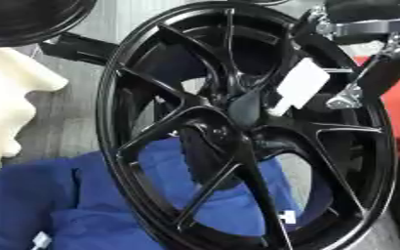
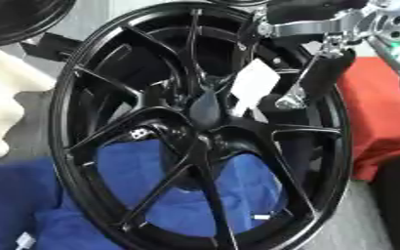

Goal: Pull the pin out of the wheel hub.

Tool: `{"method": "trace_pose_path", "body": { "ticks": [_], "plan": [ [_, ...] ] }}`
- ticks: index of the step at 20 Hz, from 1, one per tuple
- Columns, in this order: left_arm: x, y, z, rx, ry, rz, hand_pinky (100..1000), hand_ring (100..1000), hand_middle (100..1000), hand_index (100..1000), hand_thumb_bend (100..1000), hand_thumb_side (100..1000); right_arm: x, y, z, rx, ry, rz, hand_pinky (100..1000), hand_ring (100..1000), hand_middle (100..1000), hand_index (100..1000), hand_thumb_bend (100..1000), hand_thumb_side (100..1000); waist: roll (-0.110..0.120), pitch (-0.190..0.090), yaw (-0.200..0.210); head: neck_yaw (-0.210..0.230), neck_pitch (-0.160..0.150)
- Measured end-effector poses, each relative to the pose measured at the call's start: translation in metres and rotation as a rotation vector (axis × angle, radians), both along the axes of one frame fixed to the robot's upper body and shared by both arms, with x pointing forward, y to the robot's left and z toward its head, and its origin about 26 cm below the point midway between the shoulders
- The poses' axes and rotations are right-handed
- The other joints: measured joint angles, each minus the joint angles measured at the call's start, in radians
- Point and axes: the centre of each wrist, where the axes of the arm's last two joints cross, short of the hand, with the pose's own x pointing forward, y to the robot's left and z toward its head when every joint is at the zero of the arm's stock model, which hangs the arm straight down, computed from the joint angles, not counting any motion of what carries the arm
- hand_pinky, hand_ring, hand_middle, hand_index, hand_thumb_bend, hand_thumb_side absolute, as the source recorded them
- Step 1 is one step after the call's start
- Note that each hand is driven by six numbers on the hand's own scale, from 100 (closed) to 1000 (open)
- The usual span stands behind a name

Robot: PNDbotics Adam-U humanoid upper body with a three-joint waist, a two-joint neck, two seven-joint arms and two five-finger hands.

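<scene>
A black multi-spoke wheel (image 1: 237, 132) stands tilted and fills most of both views. Its hub (image 2: 202, 128) sits at the centre where the spokes meet. My right arm (image 1: 370, 29), black with silver joints, comes in from the upper right and reaches across the wheel face. My right hand (image 1: 299, 87), showing a white flat plate, hangs just up and right of the hub. A dark tapered shape (image 2: 205, 108) lies over the hub centre; I cannot tell whether it is the pin or part of the hand. My left hand shows in no view.
Blue cloth (image 1: 75, 205) lies under and behind the lower wheel. A cream foam-like block (image 1: 7, 97) stands at the left. A red object (image 2: 378, 112) is at the right, and part of another black wheel (image 1: 24, 19) fills the upper left corner.
</scene>
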Motion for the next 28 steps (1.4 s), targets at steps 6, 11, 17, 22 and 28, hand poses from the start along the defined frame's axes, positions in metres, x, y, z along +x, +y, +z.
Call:
{"method": "trace_pose_path", "body": {
  "ticks": [6, 11, 17, 22, 28],
  "plan": [
    [0.0, 0.0, 0.0, 0.0, 0.0, 0.0, 781, 764, 700, 745, 517, 599, 0.0, 0.0, 0.0, 0.039, -0.002, -0.002, 794, 736, 524, 540, 100, 100, 0.0, 0.0, -0.001, 0.0, 0.0],
    [0.0, 0.0, 0.0, 0.0, 0.0, 0.0, 782, 764, 700, 746, 516, 601, -0.004, 0.001, 0.005, 0.078, -0.02, 0.007, 786, 713, 500, 516, 100, 100, 0.0, 0.0, -0.003, 0.0, 0.0],
    [0.0, 0.0, -0.001, 0.0, 0.002, 0.001, 782, 763, 700, 745, 515, 600, -0.01, 0.002, 0.014, 0.107, -0.048, 0.013, 783, 697, 482, 498, 100, 100, 0.0, -0.001, -0.007, 0.004, 0.001],
    [-0.001, 0.001, -0.002, 0.0, 0.007, 0.003, 782, 763, 701, 745, 516, 600, -0.015, 0.001, 0.024, 0.122, -0.066, 0.013, 781, 688, 470, 486, 100, 100, 0.0, -0.003, -0.01, 0.008, 0.001],
    [-0.001, 0.001, -0.003, -0.001, 0.008, 0.007, 782, 763, 701, 746, 516, 600, -0.026, -0.011, 0.045, 0.21, -0.134, -0.027, 783, 685, 485, 489, 100, 100, 0.0, -0.005, -0.021, 0.016, 0.009]
  ]
}}
